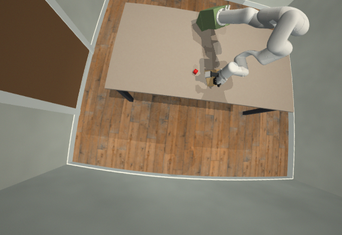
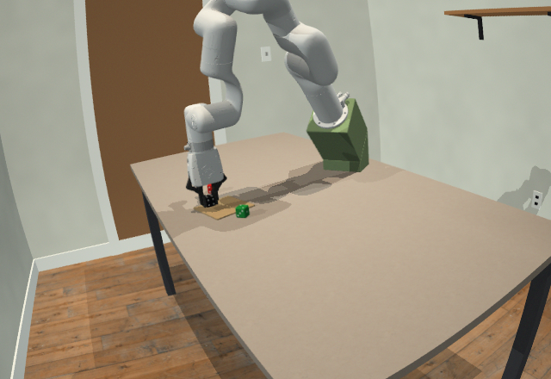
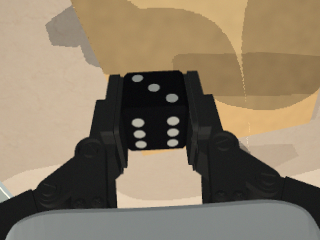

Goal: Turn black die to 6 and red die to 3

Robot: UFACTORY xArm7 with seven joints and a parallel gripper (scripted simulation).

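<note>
My gripper points down and is shut on the black die, one finger on each side. The die's six-pip face points back up toward the gripper body; its three-pip face is on a side. It is low over the tan mat; contact cannot be told. The red die lies on the table off the mat, partly seen behind the fingers in the exterior view. The green die is beside the mat edge, hidden in the top view. Red's top number is too small to read.
The table carries the green arm base at its back edge. The mat is near the front edge. The arm's shadow falls across the table and mat.
</note>
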